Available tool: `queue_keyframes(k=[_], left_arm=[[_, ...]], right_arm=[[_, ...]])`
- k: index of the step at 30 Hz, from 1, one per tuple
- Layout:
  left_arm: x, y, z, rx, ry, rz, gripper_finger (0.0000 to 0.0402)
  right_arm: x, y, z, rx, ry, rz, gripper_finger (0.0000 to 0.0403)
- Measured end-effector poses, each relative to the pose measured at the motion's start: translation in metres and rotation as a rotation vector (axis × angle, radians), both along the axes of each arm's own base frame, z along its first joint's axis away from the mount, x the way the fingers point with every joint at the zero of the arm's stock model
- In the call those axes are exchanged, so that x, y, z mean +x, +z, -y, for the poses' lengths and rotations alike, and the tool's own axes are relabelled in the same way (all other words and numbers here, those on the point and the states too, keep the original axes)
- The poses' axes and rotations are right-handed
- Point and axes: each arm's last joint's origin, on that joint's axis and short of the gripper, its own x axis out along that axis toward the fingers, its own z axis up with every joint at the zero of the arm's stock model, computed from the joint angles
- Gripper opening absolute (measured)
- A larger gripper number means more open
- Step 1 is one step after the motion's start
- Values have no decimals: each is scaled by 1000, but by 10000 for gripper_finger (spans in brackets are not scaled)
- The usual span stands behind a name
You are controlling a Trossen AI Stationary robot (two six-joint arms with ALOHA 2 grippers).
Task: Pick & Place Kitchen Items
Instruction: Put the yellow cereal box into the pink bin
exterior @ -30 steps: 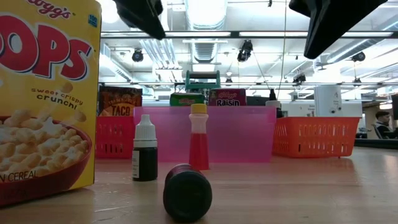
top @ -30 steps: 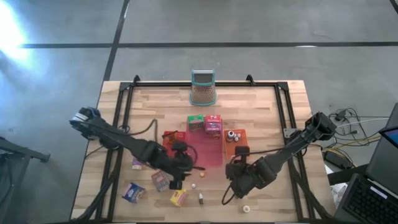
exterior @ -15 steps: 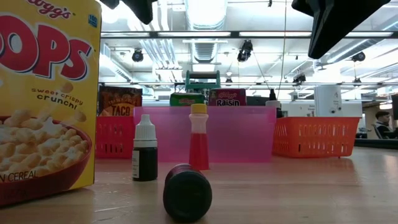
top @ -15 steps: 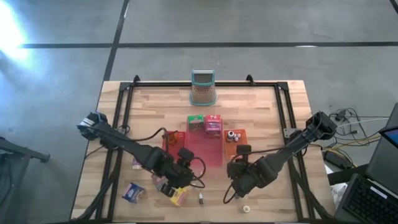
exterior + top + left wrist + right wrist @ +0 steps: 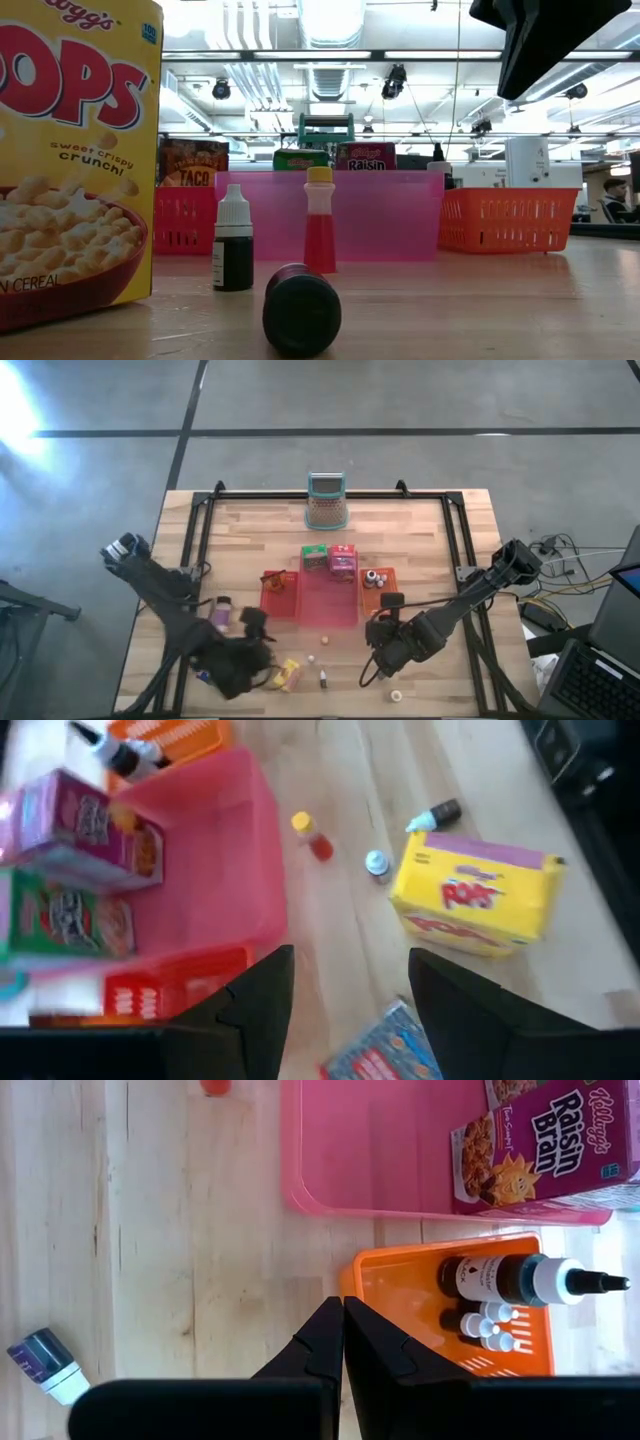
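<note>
My left claw (image 5: 340, 1010) was moving, part open, left of the yellow box (image 5: 288, 676); right claw (image 5: 343, 1342) closed; trays (image 5: 335, 618) part-filled, several items loose on the surface (image 5: 420, 540)

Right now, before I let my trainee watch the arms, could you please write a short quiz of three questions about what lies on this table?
1. True or false: the right pincer is shut and holds nothing.
2. Which tray holds the small bottles? A: the pink tray. B: the orange tray. C: the red tray.
3. In one word: what colour is the cap of the upright red bottle on the table?

Key: 1 true; 2 B; 3 yellow.
</note>
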Motion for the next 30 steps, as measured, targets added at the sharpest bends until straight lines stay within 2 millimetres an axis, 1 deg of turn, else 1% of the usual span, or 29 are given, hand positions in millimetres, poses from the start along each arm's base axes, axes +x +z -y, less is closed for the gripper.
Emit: queue_keyframes(k=[2, 5, 7, 10, 13, 17, 20, 23, 26, 30], left_arm=[[-17, 2, 1, -60, 28, 18, 204], [-36, 6, -2, -183, 100, 38, 204], [-45, 5, -8, -243, 167, 58, 205], [-52, 2, -20, -299, 257, 78, 212], [-52, -1, -33, -347, 330, 90, 231], [-46, 7, -39, -434, 342, 117, 263], [-40, 15, -35, -500, 314, 155, 276], [-33, 16, -28, -558, 315, 188, 279], [-25, 11, -19, -585, 348, 182, 275], [-12, -6, -6, -580, 419, 152, 269]], right_arm=[[0, 0, 1, 0, 1, -1, 8], [1, 0, 2, 3, -8, 2, 8], [2, 1, 3, 4, -10, 4, 8], [5, 3, 6, 9, -19, 7, 8], [8, 4, 9, 12, -26, 7, 8], [10, 6, 12, 28, -27, -1, 8], [9, 6, 12, 25, -27, -8, 8], [7, 7, 14, 22, -35, -19, 8], [5, 10, 14, 39, -53, -17, 8], [4, 12, 17, 59, -82, -16, 8]])
